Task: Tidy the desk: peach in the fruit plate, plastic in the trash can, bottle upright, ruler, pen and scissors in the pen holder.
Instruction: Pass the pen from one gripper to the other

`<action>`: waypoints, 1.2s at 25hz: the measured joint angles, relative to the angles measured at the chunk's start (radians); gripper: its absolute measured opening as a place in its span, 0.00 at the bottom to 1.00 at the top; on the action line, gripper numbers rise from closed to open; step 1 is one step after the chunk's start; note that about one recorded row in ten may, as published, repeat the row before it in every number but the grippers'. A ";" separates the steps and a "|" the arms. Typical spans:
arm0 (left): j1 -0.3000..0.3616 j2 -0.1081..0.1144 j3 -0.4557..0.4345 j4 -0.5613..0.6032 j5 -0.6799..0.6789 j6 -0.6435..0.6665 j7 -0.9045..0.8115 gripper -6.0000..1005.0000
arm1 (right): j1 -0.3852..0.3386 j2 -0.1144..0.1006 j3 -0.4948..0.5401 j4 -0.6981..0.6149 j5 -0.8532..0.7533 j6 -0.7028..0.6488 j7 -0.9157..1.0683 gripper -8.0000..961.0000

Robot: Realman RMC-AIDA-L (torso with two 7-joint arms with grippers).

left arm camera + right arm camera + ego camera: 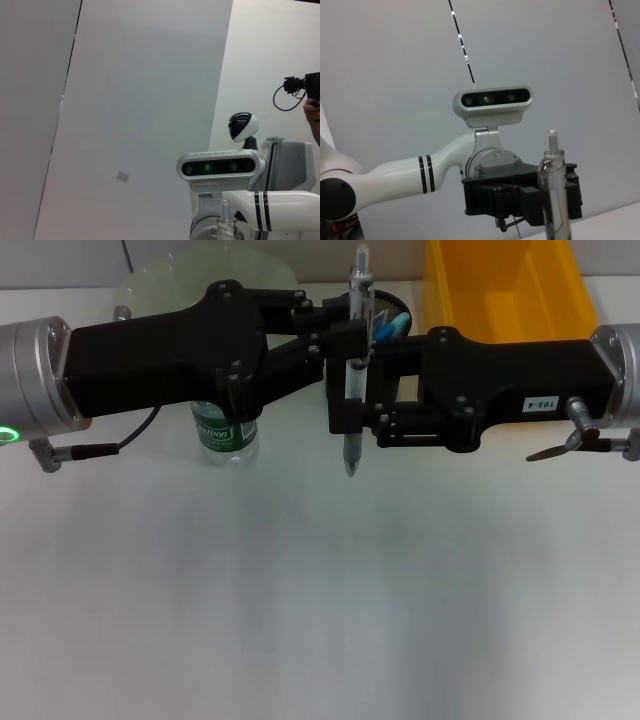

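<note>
Pen (pixel 356 360) stands upright in mid-air above the white surface (pixel 320 590), clamped in the left pincer (pixel 345 405), its tip pointing down and its cap end rising in front of the black pen holder (pixel 385 315). From the other side the right pincer (pixel 325 325) reaches toward the pen; I cannot tell whether its fingers are apart or together. Behind the left arm a green-labelled bottle (pixel 225 435) stands upright, near the pale fruit plate (pixel 165 280). A yellow bin (pixel 505 290) sits behind the right arm.

a robot lab: bare white walls (pixel 140 100), white test table (pixel 320 620).
</note>
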 joint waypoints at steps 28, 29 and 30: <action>-0.002 0.001 -0.001 0.000 0.008 0.003 0.006 0.18 | -0.007 0.000 0.003 -0.005 0.006 -0.001 -0.035 0.15; -0.002 0.001 -0.001 0.000 0.009 0.003 0.008 0.18 | -0.009 0.000 0.003 -0.005 0.006 -0.001 -0.035 0.15; -0.002 0.001 -0.001 0.000 0.009 0.003 0.009 0.18 | -0.010 0.000 0.004 -0.005 0.007 -0.001 -0.036 0.15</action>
